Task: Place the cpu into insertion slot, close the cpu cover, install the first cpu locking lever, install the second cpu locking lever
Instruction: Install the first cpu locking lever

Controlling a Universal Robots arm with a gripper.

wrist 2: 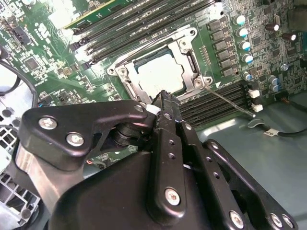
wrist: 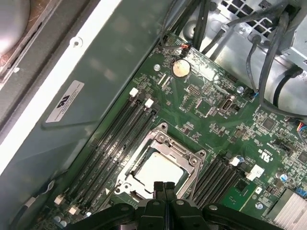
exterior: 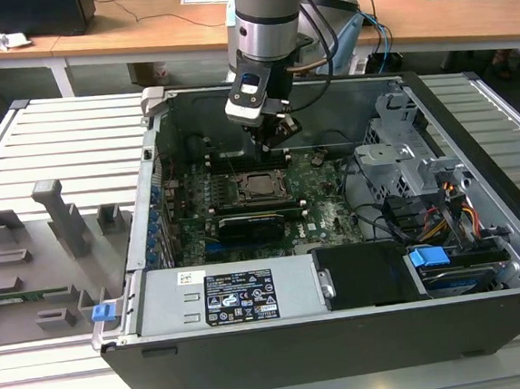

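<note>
Robotics lab: opened computer case [exterior: 347, 355] on bench [exterior: 65, 148] (desks [exterior: 136, 32] behind).

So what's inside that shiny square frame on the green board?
The cpu shows its grey top through the window of the cpu cover. The insertion slot underneath is hidden by chip and cover; in the first wrist view the shut gripper blocks one edge.

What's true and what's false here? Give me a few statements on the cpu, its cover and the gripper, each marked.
1. The cpu sits in the insertion slot. True.
2. The cpu cover stands upright. False: it lies flat around the cpu.
3. The gripper holds the cpu. False: its fingers are shut on nothing, close to the insertion slot.
4. Long memory slots run beside the insertion slot. True.
</note>
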